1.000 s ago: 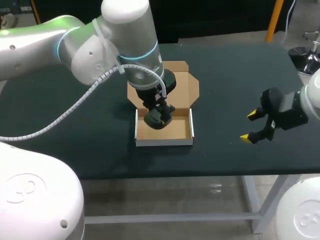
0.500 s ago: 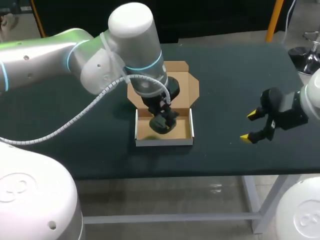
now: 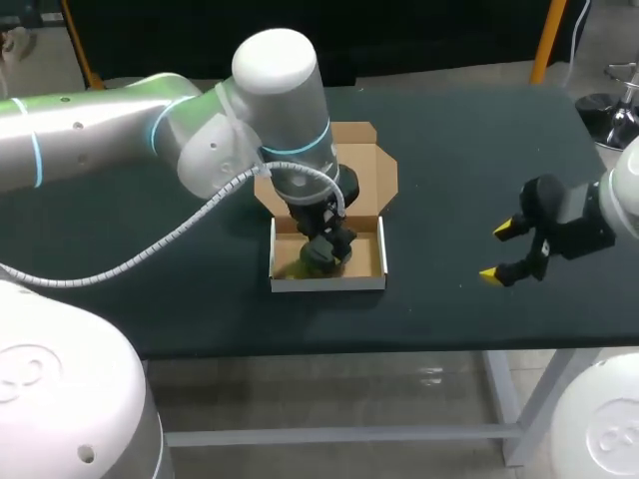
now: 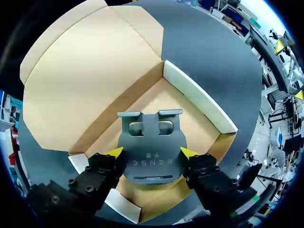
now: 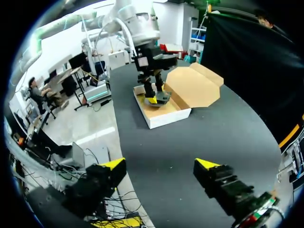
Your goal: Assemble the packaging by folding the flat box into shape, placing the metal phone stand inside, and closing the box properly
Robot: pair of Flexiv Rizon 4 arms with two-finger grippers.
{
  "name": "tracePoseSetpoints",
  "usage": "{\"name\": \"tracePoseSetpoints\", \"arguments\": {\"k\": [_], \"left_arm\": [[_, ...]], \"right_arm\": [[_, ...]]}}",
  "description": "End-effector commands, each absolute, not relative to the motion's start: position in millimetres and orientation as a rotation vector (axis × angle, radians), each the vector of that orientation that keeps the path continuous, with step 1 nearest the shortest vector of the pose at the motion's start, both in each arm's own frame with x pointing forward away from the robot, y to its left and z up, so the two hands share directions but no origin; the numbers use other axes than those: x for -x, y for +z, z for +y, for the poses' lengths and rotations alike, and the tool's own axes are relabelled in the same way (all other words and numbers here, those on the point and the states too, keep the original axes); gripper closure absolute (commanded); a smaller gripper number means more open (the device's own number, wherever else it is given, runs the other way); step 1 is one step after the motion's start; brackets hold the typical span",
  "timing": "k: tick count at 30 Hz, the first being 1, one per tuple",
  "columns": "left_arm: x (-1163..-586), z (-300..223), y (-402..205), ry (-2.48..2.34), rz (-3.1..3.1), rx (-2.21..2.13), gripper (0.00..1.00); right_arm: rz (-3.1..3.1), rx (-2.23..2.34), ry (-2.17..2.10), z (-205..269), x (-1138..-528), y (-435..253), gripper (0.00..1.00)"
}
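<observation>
The dark table (image 3: 449, 150) carries one open box (image 3: 327, 283), a shallow cardboard tray with white outer walls; its lid (image 3: 364, 175) lies flat on the table behind the tray, flaps spread; the left arm (image 3: 270, 100) comes in over the lid and reaches down into the tray, hiding much of the tray's back part in the head view; inside the tray is the grey metal stand (image 4: 151, 137), its two hooked ends toward the lid's hinge; whether it rests on the tray floor I cannot tell; the left gripper (image 4: 152, 152) clamps the stand, one yellow tip against each side; the right gripper (image 3: 497, 251) hangs well apart from the box, over bare table, its fingers spread and holding nothing
</observation>
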State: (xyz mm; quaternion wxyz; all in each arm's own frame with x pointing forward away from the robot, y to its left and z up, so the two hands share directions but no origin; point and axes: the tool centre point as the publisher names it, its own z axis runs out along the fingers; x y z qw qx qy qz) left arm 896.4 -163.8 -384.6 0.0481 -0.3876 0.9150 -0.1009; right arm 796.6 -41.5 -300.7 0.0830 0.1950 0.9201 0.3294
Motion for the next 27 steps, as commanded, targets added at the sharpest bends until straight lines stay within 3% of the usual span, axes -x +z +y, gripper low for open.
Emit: {"name": "tracePoseSetpoints", "arguments": {"k": [1, 11, 12, 13, 14, 15, 27], "left_arm": [[-904.5, -171.2, -392.4, -0.286, 2.781, 1.198, 1.00], [-906.6, -170.8, -401.2, -0.250, 2.756, 1.248, 1.00], [-906.3, -170.1, -401.0, -0.247, 2.751, 1.253, 0.88], [-905.9, -169.3, -400.1, -0.245, 2.748, 1.257, 0.56], [-905.6, -168.6, -398.9, -0.246, 2.747, 1.259, 0.19], [-905.7, -168.1, -398.1, -0.248, 2.739, 1.264, 0.00], [-902.8, -166.2, -386.1, -0.205, 2.666, 1.384, 0.00]], "right_arm": [[2.747, -0.579, 0.992, -43.5, -795.9, -299.8, 0.00], [2.747, -0.579, 0.992, -43.5, -795.9, -299.8, 0.00], [2.747, -0.579, 0.992, -43.5, -795.9, -299.8, 0.00], [2.747, -0.579, 0.992, -43.5, -795.9, -299.8, 0.00], [2.747, -0.579, 0.992, -43.5, -795.9, -299.8, 0.00], [2.747, -0.579, 0.992, -43.5, -795.9, -299.8, 0.00], [2.747, -0.579, 0.992, -43.5, -795.9, -299.8, 0.00]]}}
